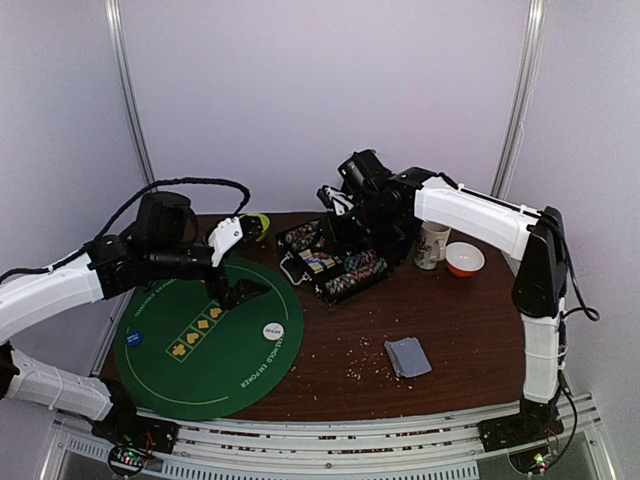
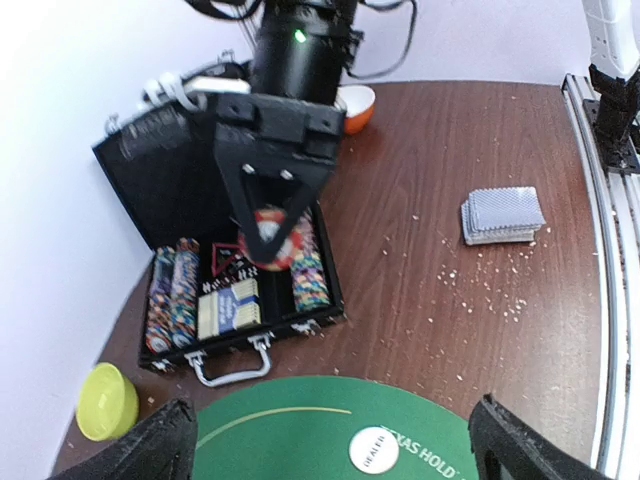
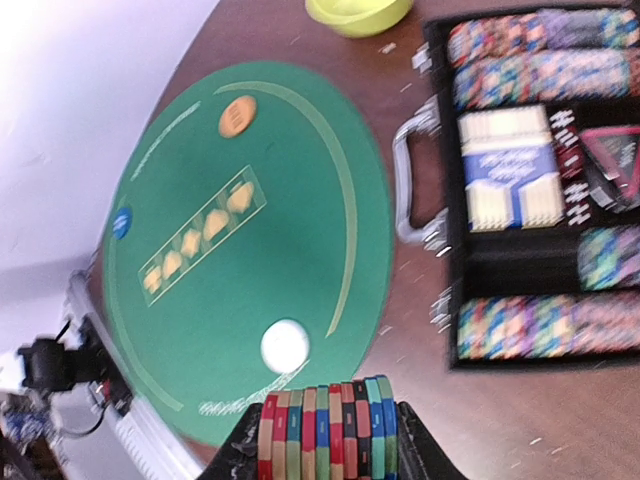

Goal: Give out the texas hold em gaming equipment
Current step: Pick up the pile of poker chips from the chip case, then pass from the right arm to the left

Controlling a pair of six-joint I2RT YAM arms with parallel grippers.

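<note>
While right jaws clamp a chip stack (image 3: 325, 435), left jaws open, disc (image 2: 373, 449) reading DEALER, mat (image 2: 290, 425) TEXAS HOLD

left arm (image 1: 50, 285): white shells, black joints, cable loop (image 1: 190, 183) | right arm (image 1: 480, 215): same, green LED (image 2: 298, 36) | right pincer (image 2: 270, 238): black

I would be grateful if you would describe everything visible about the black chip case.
The case is black and hard-looking, with a silver handle on its front edge. It lies open on the brown table beside the green mat, lid propped up behind. Its compartments hold rows of multicoloured chips and a blue-and-white card box. The right tool hangs over it, shut on a stack of chips.
</note>
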